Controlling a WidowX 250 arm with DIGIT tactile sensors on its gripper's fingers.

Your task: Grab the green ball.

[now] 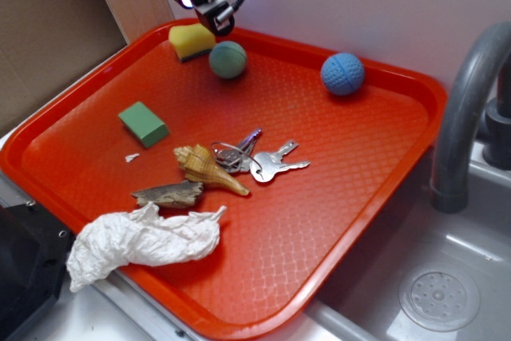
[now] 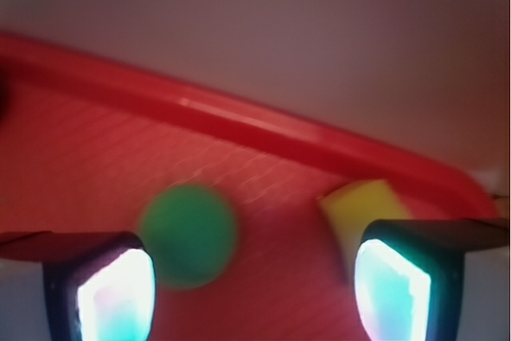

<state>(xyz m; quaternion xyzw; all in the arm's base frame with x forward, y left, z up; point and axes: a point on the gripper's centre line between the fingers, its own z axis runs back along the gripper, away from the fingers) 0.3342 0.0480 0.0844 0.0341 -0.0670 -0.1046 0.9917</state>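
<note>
Below my wide-open, empty claw (image 2: 254, 289) I see the small round green ball (image 1: 228, 60) on the red plastic tray (image 1: 351, 197).

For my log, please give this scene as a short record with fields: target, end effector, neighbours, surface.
target: green ball, resting on the tray, not held
end effector: end effector above the tray's far edge, open, fingers apart with the ball showing between them
neighbours: yellow sponge beside the ball; blue ball apart
surface: red tray
</note>
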